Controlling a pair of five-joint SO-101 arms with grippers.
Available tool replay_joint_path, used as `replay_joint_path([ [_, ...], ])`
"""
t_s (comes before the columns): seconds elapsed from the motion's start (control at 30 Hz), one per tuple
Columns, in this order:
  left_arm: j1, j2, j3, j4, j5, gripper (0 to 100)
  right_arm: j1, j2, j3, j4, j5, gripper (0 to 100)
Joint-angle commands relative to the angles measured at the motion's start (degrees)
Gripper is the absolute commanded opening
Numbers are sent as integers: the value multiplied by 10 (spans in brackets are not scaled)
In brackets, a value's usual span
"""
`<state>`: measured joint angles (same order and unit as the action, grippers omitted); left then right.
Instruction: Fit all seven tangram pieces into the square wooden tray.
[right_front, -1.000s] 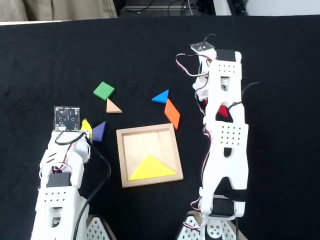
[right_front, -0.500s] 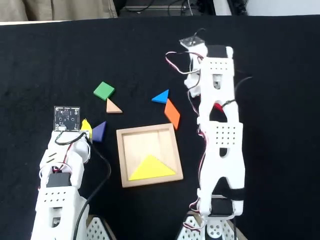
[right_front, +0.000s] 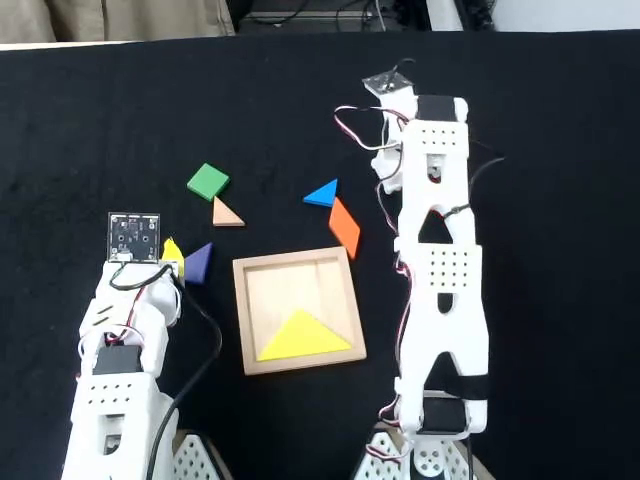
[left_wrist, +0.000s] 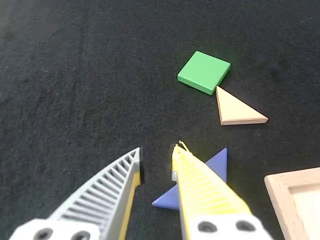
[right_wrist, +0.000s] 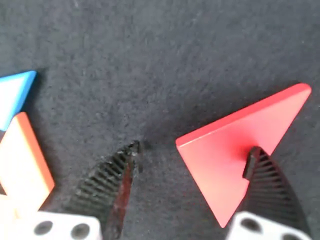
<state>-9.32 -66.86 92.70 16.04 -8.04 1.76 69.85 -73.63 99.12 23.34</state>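
While the square wooden tray (right_front: 241, 318) sits on the black table (right_front: 100, 120) between the two arms, just one piece lies inside it: the large yellow triangle (right_front: 300, 337), flat on the tray floor with its long side along the wall nearest the arm bases. The other six pieces lie out on the table. The green square (right_front: 208, 181) and the tan triangle (right_front: 226, 213) sit together beyond the tray's far left corner, with a tip of the triangle right at the square's corner. The indigo triangle (left_wrist: 218, 161) lies just off the tray's left wall. The left gripper (left_wrist: 156, 150) hangs low beside it, its fingers apart over bare table. Its yellow finger (left_wrist: 200, 185) crosses in front of the indigo triangle, and whether it touches the piece cannot be told. Beyond the tray's far right corner the small blue triangle (right_front: 323, 193) and the orange parallelogram (right_front: 345, 227) lie close together, corner to corner. The right arm (right_front: 437, 270) lies stretched over the table to the right of the tray. The right gripper (right_wrist: 192, 152) is spread wide, low over the red triangle (right_wrist: 235, 140): one black finger (right_wrist: 265, 185) overlaps that piece's face, the other is over bare table beside it, and one corner of the triangle lies in the gap between them
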Motion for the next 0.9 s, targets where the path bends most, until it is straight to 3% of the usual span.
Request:
replay_joint_path([
  [0.0,7,-6,-4,-13,-4,116,17,4,-8,18,3,321],
  [0.7,7,-6,-4,-13,-4,116,59,6,-7,18,3,321],
  [0.87,7,-6,-4,-13,-4,116,59,6,-12,18,10,249],
])
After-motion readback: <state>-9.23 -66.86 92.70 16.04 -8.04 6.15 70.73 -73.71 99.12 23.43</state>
